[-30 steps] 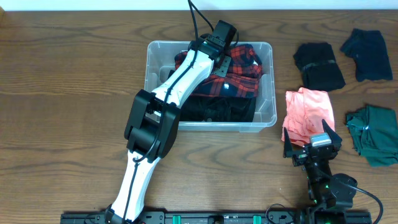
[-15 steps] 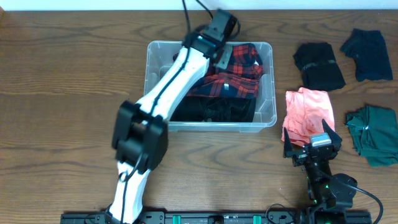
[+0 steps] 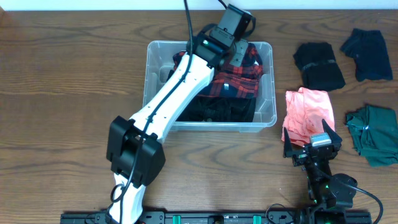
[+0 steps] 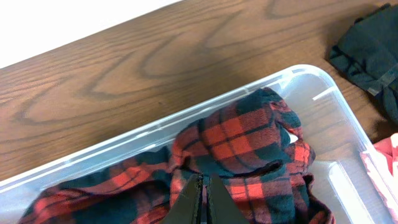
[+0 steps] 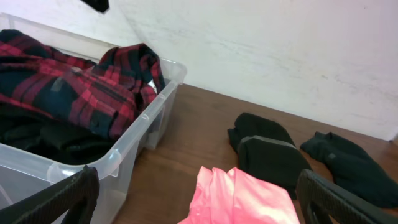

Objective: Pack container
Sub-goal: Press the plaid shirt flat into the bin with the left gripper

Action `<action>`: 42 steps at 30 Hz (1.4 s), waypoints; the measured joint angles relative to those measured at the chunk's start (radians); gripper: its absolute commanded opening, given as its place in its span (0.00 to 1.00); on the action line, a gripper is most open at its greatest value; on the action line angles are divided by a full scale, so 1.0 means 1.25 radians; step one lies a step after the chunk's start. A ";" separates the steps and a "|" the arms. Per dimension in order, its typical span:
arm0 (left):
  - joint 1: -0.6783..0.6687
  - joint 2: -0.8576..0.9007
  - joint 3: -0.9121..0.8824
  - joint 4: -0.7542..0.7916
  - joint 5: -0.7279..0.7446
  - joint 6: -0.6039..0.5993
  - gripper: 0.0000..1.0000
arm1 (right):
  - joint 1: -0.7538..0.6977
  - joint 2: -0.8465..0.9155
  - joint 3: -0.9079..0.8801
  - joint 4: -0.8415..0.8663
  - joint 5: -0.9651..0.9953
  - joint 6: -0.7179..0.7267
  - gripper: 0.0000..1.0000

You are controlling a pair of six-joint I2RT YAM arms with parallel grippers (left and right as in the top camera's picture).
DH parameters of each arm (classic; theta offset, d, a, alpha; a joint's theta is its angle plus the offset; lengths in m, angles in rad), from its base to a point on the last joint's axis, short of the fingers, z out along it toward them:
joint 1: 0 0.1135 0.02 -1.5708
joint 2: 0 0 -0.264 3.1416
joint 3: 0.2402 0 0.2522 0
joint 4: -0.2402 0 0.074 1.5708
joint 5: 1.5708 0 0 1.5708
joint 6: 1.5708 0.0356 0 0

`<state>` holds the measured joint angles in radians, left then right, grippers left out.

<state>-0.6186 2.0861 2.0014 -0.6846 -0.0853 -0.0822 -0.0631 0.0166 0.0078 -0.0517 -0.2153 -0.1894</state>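
Note:
The container (image 3: pixel 149 74) is a clear plastic bin at the table's middle back. A red plaid shirt (image 3: pixel 242 78) lies in its right half on black clothing (image 3: pixel 217 111). My left arm reaches across the bin. My left gripper (image 3: pixel 238 55) is shut and hangs well above the shirt near the far right corner. In the left wrist view the shut fingers (image 4: pixel 202 196) show over the plaid shirt (image 4: pixel 242 143), with the bin rim (image 4: pixel 311 71) beyond. My right gripper (image 3: pixel 311 143) is open and empty at the near edge of a pink garment (image 3: pixel 308 112), which lies well below its fingers (image 5: pixel 199 208).
A black garment (image 3: pixel 318 65), a dark navy garment (image 3: pixel 367 55) and a green garment (image 3: pixel 373 134) lie on the table to the right of the bin. The right wrist view shows the bin's corner (image 5: pixel 118 155) and the black garment (image 5: pixel 267 146).
My left arm has swung toward the bin's far right corner, its wrist moving back and to the right. The right arm has not moved.

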 measured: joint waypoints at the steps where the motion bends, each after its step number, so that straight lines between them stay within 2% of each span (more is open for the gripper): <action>1: -0.003 0.004 0.000 0.004 0.000 0.000 0.06 | 0.000 0.000 0.000 0.000 0.000 0.000 0.99; 26: -0.045 0.207 0.000 0.088 0.044 0.000 0.06 | 0.000 0.000 0.000 0.000 0.000 0.000 0.99; 38: -0.044 0.201 0.003 0.071 0.040 0.001 0.06 | 0.000 0.000 0.000 0.000 0.000 0.000 0.99; 40: -0.043 0.188 0.003 0.056 0.037 0.003 0.09 | 0.000 0.000 0.000 0.000 0.000 0.000 0.99; 42: -0.040 0.158 0.001 0.035 0.029 0.011 0.17 | 0.000 0.000 0.000 0.000 0.000 0.000 0.99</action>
<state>-0.6685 2.2833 2.0022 -0.6411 -0.0494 -0.0685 -0.0635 0.0166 0.0078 -0.0517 -0.2153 -0.1894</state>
